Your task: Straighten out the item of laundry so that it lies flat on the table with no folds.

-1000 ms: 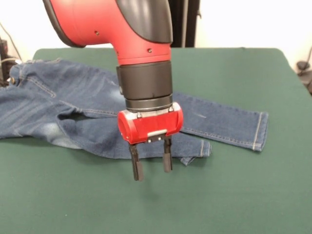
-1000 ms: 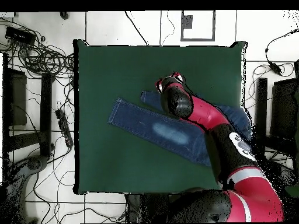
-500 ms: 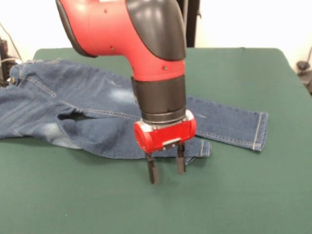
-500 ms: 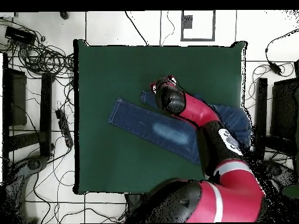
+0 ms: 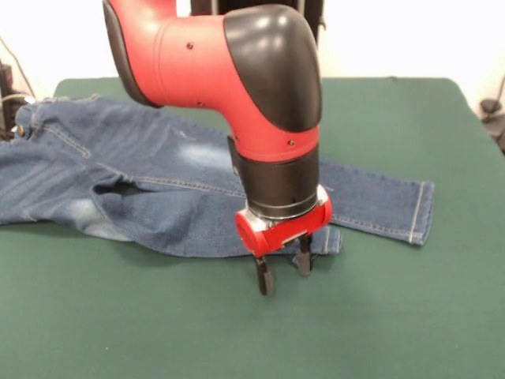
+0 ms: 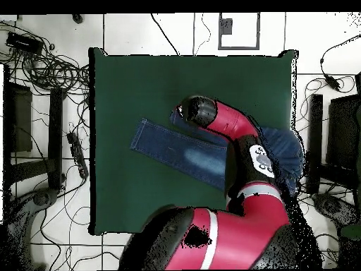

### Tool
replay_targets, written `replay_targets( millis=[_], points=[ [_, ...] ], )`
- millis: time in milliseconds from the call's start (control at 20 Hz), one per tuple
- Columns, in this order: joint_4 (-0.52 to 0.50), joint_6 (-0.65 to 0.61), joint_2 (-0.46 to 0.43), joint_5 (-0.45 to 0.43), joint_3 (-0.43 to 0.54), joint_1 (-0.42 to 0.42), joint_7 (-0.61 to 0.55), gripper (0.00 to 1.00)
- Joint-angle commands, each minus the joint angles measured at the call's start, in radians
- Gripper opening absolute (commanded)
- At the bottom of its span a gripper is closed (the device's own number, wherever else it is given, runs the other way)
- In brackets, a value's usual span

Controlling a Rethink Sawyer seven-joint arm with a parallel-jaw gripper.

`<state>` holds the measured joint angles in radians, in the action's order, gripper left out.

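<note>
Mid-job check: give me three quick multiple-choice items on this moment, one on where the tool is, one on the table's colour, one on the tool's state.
1. The tool is: A) at the waistband, B) at the hem of the nearer, shorter leg, C) off the table.
2. The table top is: A) dark green, B) white, C) red.
3. The tool is: A) open, B) shut on the cloth, C) out of view.

Answers: 1 B, the tool hangs at the jeans' nearer hem. 2 A, the table is green all over. 3 A, a gap shows between the fingers.

This looks like a robotics lab. A red and black arm (image 6: 240,141) works over a green felt table (image 6: 141,85) on a tiled floor (image 6: 127,32). Loose cables (image 6: 46,67) sprawl past the table's edges, beside dark equipment stands (image 6: 55,134).
</note>
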<state>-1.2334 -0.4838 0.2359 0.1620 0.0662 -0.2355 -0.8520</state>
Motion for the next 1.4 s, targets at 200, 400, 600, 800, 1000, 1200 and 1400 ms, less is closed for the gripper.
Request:
replay_targets(
  millis=[200, 400, 600, 800, 1000, 1200, 1400],
  points=[
    [0.11, -0.213, -0.068, 0.058, -0.076, 0.063, -0.355, 1.0],
    [0.111, -0.233, -0.071, 0.059, -0.084, 0.064, -0.355, 1.0],
    [0.106, -0.293, -0.061, 0.064, -0.097, 0.069, -0.367, 1.0],
    [0.08, -0.332, -0.036, 0.062, -0.11, 0.076, -0.373, 1.0],
    [0.12, -0.386, -0.066, 0.064, -0.136, 0.089, -0.397, 1.0],
    [0.167, -0.439, -0.097, 0.07, -0.153, 0.101, -0.421, 1.0],
    [0.192, -0.456, -0.126, 0.067, -0.156, 0.106, -0.437, 1.0]
  ],
)
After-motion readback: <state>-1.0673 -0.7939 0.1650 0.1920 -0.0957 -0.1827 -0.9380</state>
